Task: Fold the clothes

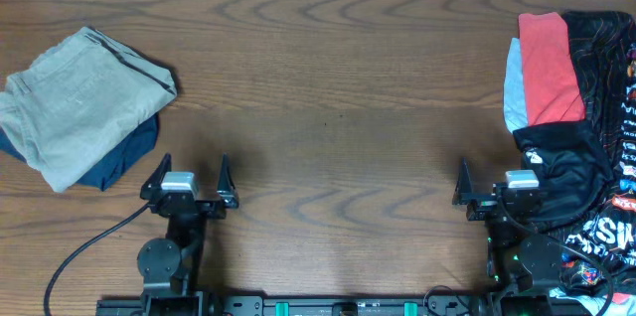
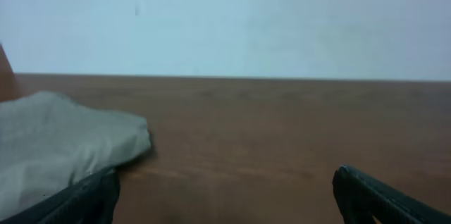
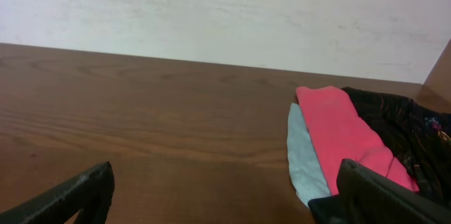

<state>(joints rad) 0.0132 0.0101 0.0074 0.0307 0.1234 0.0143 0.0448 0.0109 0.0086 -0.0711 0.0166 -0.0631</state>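
Folded pale khaki-grey shorts (image 1: 75, 102) lie at the table's left on top of navy shorts (image 1: 124, 157); their corner shows in the left wrist view (image 2: 56, 139). At the right edge lies a pile: a red piece (image 1: 549, 68), a light-blue piece (image 1: 514, 87) and black printed pieces (image 1: 596, 157). The red piece (image 3: 338, 132) and the light-blue piece (image 3: 303, 157) also show in the right wrist view. My left gripper (image 1: 191, 185) is open and empty near the front edge, right of the folded shorts. My right gripper (image 1: 497, 189) is open and empty beside the black piece.
The brown wooden table (image 1: 328, 107) stretches between the two piles. A black cable (image 1: 84, 246) runs from the left gripper at the front left. A pale wall (image 3: 211, 13) stands behind the table's far edge.
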